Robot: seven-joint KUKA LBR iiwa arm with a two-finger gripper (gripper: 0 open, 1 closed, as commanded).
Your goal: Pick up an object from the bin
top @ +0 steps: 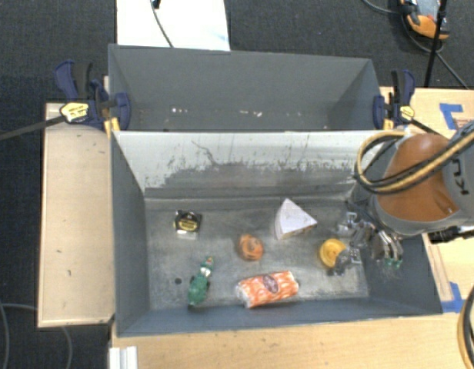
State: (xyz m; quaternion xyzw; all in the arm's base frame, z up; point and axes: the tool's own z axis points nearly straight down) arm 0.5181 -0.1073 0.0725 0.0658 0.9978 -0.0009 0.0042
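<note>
Light wood is flanking the scuffed grey bin, which is holding one each: tape measure, orange ball, white wedge, green bottle, orange packet, and a yellow lump lying at the right, just beside the gripper, whose grip I cannot tell.

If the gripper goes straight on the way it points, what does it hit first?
Probably the small yellow round thing, lying just beside the gripper at the right end. Depth is unclear, so it might meet the bare bin floor next to it instead.
</note>
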